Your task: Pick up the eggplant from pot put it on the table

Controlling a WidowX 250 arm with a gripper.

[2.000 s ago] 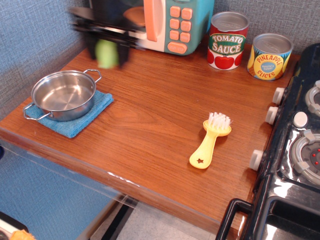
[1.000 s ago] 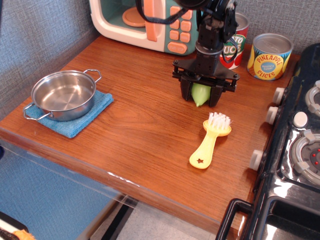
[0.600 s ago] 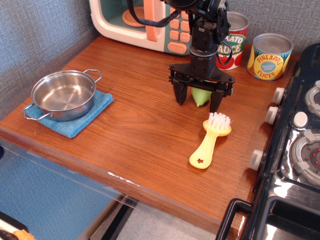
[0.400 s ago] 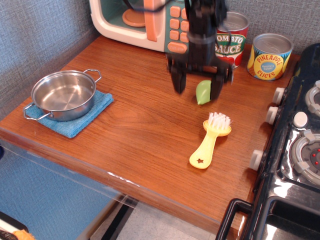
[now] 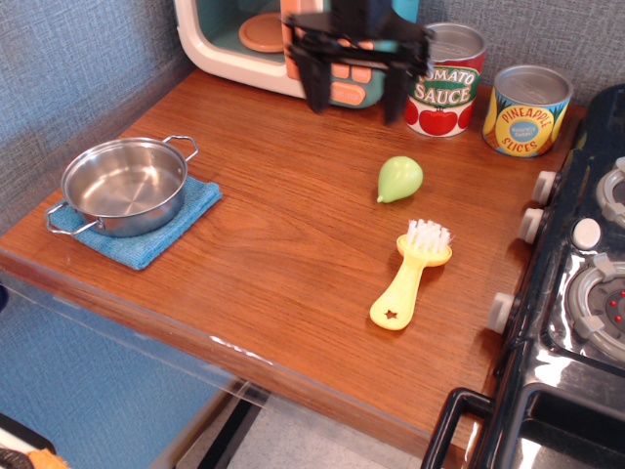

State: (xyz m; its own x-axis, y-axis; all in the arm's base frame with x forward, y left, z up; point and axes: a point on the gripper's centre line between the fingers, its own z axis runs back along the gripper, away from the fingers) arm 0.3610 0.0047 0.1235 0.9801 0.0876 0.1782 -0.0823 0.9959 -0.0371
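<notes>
Eggplant, a small light-green pear-shaped plastic toy point(image 5: 398, 179), lies free on the reddish-brown wood-grain table point(image 5: 273, 244), just beyond the yellow brush with white bristles point(image 5: 411, 273). Well to the left, the shallow shiny steel pot with wire loop handles point(image 5: 124, 185) sits on a small blue cloth point(image 5: 186, 215). Farther back, the black claw point(image 5: 352, 93) hangs spread wide, holding nothing, before the toy microwave point(image 5: 293, 39).

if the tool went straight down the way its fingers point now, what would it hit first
Most likely bare table, a little behind and left of the eggplant. The tool hangs open above the wood, though a single view leaves depth uncertain.
</notes>
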